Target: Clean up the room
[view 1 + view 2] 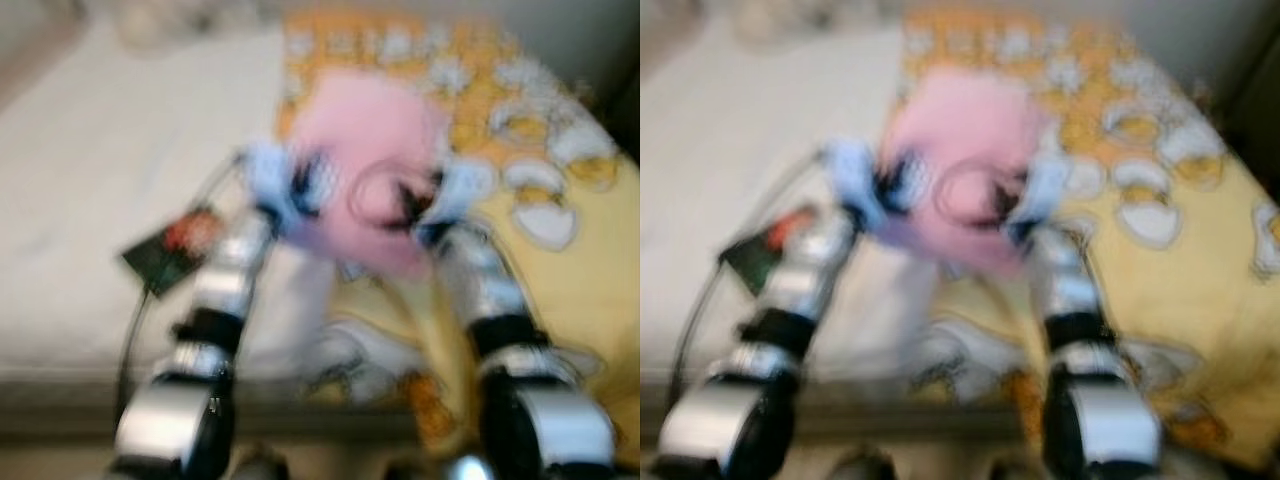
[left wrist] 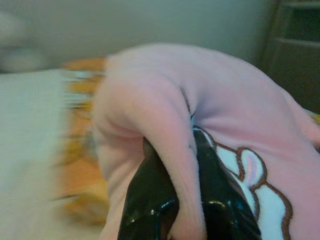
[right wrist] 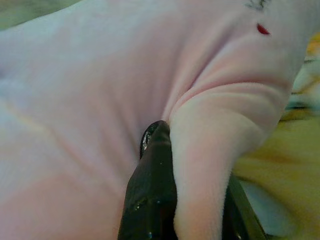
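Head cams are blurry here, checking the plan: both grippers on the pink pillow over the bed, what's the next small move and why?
Probably lift it a little higher, both arms together. The left gripper and right gripper each pinch a fold of the pink pillow, and it hangs between them just above the yellow blanket, so clearing the bed comes first.

Both eye views look forward and down from the head, blurred, over the two silver arms onto the bed [image 1: 90,180] and the pink pillow [image 1: 365,165]; they share nearly the same scene. Each wrist view looks along its own black fingers, very near, into folds of that pillow.
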